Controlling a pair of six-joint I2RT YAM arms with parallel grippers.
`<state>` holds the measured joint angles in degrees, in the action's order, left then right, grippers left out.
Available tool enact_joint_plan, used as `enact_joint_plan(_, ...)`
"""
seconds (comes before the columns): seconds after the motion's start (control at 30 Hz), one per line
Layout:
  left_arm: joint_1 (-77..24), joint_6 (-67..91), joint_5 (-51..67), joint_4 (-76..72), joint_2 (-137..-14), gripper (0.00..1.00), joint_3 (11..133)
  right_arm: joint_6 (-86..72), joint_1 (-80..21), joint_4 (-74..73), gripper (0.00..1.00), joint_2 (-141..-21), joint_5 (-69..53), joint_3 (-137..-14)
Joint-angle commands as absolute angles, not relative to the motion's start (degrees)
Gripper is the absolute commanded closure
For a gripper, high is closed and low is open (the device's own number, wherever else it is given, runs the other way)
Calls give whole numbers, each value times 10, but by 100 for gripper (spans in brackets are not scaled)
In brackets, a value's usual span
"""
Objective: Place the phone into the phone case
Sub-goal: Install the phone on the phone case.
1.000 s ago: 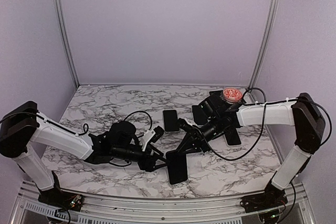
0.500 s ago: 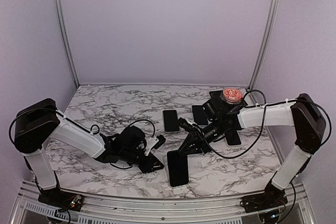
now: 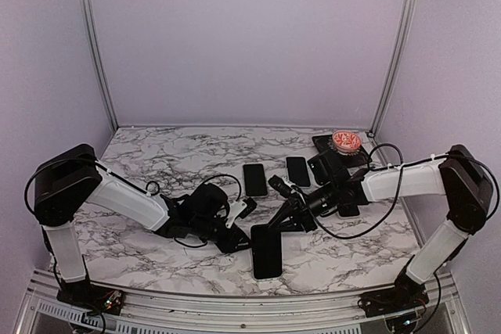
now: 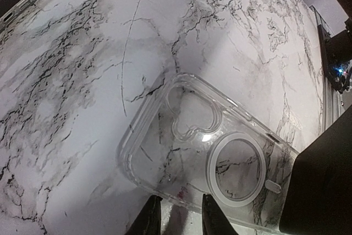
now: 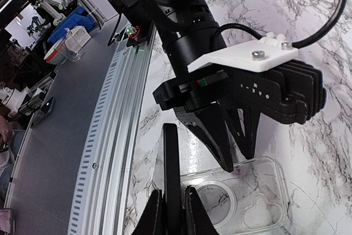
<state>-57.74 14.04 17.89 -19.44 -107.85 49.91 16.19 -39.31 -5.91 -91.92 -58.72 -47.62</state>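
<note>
Low in the middle of the right wrist view, the right gripper (image 5: 172, 196) is clamped on a thin black slab phone (image 5: 170, 152), held edge-on with its far end at one end of the clear plastic phone case (image 5: 242, 196). The case lies flat on the white marble-patterned table (image 3: 156, 162), at the lower centre of the left wrist view. The left gripper (image 4: 179, 207) has its jaws narrowed, tips at the case's rim; whether they pinch it I cannot tell. In the top view, a second dark phone (image 3: 254, 179) and a third dark phone (image 3: 297, 170) lie flat just below centre.
</note>
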Motion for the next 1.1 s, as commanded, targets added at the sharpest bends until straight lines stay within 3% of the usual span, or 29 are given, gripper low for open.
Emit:
enact_joint_plan(0.0, -577, 135, 163, -145, -1098, 75, 503, 147, -402, -52, 100, -947, -571, -448)
enact_joint_plan(0.23, -576, 132, 152, -113, -1119, 77, 529, 156, -401, -70, 99, -997, -557, -463)
enact_joint_plan(1.07, -576, 129, 109, -102, -1076, 78, 504, 130, -383, -55, 70, -991, -495, -471)
